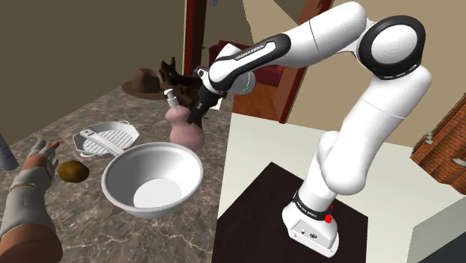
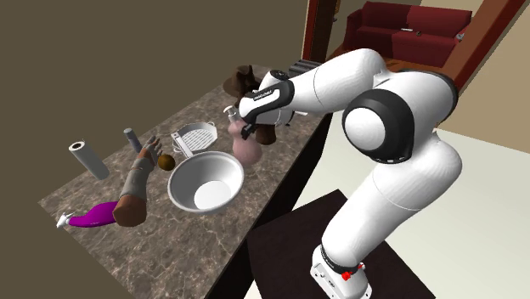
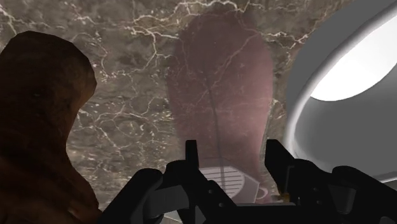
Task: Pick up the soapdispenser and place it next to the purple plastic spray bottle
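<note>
Wrist view shows end effector parted astride pink dispenser; second exterior view adds purple bottle.

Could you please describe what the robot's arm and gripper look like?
The arm is glossy white with rounded links and dark joints, light lettering on the forearm and a red button near its base. The gripper is all black with two slim fingers.
</note>
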